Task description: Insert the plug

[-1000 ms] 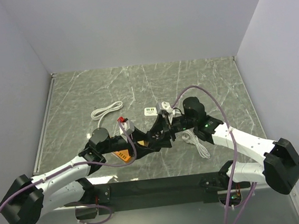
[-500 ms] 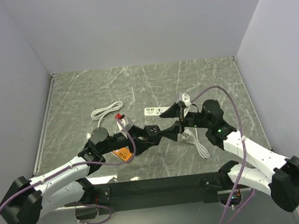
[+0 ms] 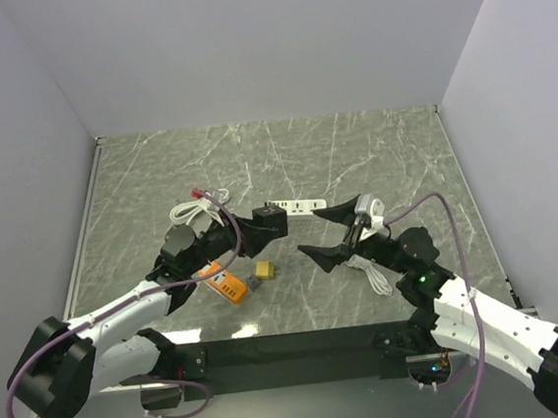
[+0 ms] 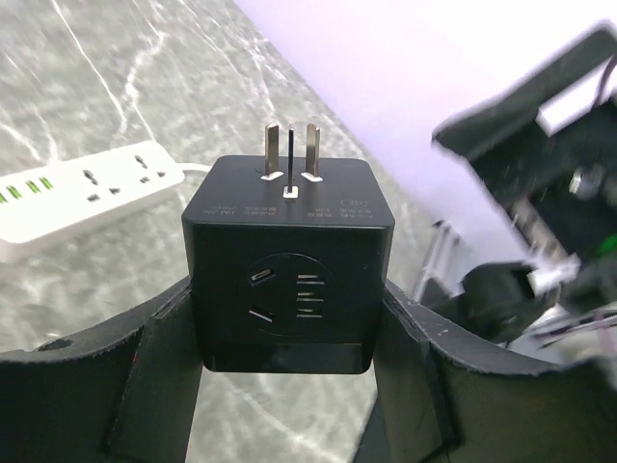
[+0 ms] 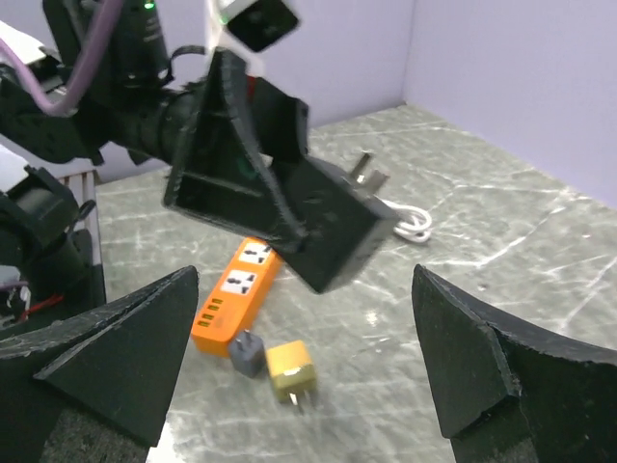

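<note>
At the far left, a coiled white cable [image 3: 190, 211] lies on the desk [image 3: 382, 150], out of the way. Your left arm runs low from its base and reaches up and to the right toward the middle of the desk. The left pincer [image 4: 289, 318] is clenched on the black cube plug [image 4: 289, 260], one finger flat on each side wall. That leaves the prongs [image 4: 289, 151] free and pointing ahead. The grip looks chosen so that nothing blocks the face that has to meet a socket.

Under that forearm, an orange power strip [image 3: 223, 283] rests on the desk. A grey adapter [image 3: 253, 283] and a yellow adapter [image 3: 263, 269] sit just beside its right end, and neither is in use.

The plug hangs above the desk, close to the left end of the white power strip [image 3: 294, 206], which is probably its target. In the left wrist view the prongs point up the picture, with the strip off to the left, and they are not in any socket yet.

Further right, your right pincer [image 3: 306, 229] is released. Its fingers are spread wide and face the plug from the other side, holding nothing. The right arm comes in from its base with the elbow bent, near the plug but apart from it, and looks placed to take it from the left pincer. A loose white cord [image 3: 369, 275] lies beneath its wrist.
</note>
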